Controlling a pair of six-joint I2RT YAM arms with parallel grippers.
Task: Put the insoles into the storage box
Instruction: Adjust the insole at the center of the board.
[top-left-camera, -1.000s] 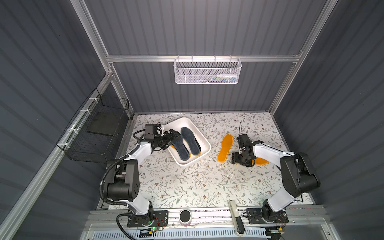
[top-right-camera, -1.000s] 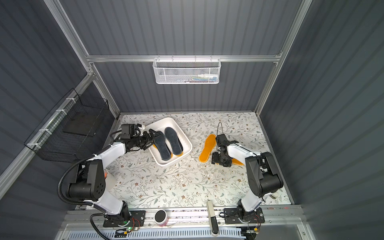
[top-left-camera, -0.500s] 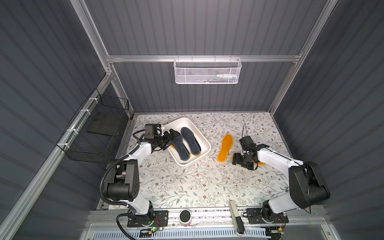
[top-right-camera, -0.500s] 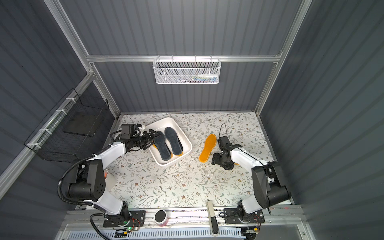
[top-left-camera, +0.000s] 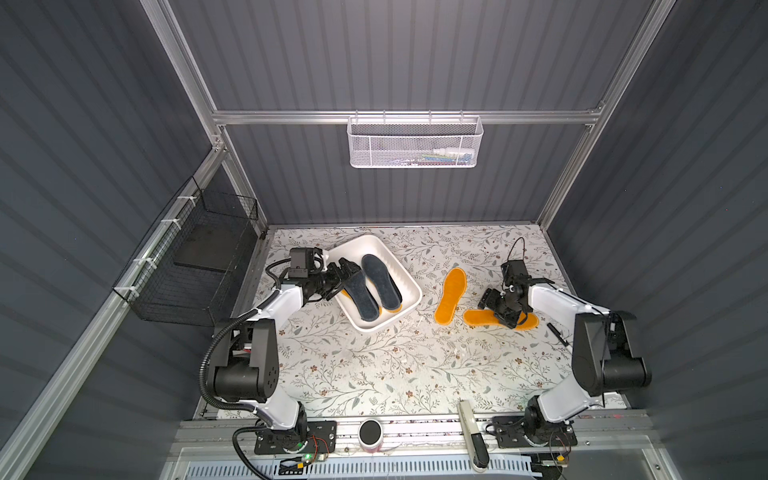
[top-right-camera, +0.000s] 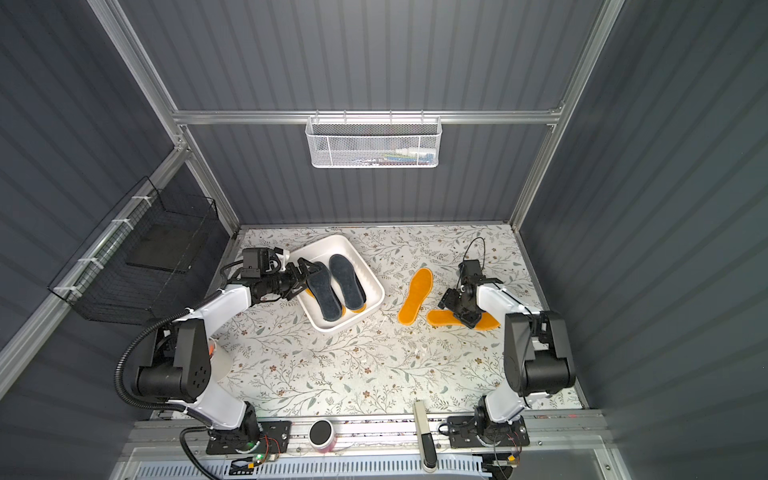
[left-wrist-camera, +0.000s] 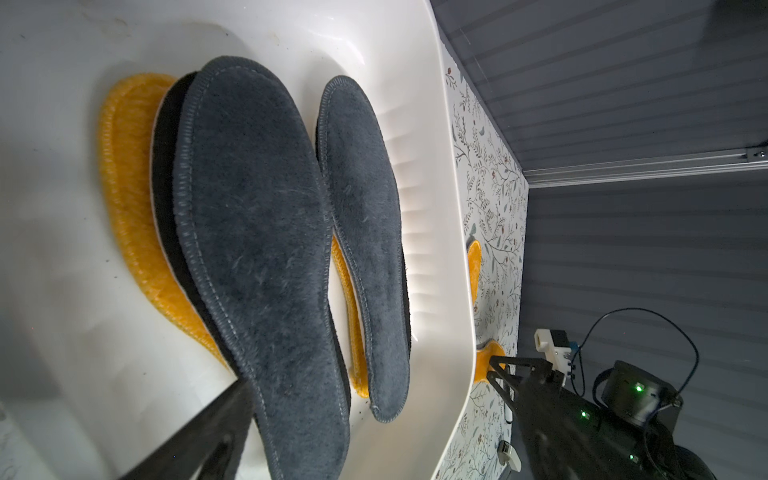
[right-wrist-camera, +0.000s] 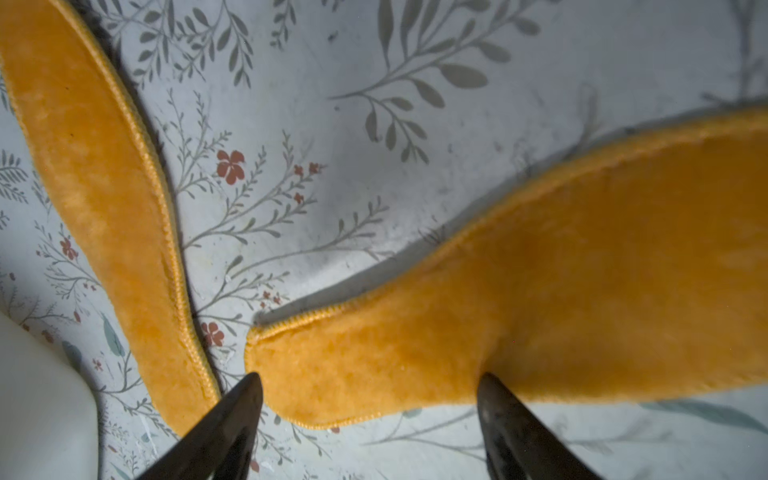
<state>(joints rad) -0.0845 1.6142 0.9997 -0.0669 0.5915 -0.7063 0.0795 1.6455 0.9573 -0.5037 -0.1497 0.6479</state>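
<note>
The right arm (top-left-camera: 557, 298) has shifted along the nearer orange insole (top-left-camera: 478, 319), and the right gripper (right-wrist-camera: 368, 380) has spread wider; its jaws straddle that insole's end, pinching nothing yet. The second orange insole (top-left-camera: 451, 296) lies just beside, between it and the storage box (top-left-camera: 405, 270). Six insoles seem stacked inside, grey-blue insoles (left-wrist-camera: 266, 232) topmost, the left gripper (top-left-camera: 348, 269) spread at their end, empty. Two remain. Farther off, the black wire basket (top-left-camera: 191, 266) and white mesh basket (top-left-camera: 415, 143) obstruct nothing
</note>
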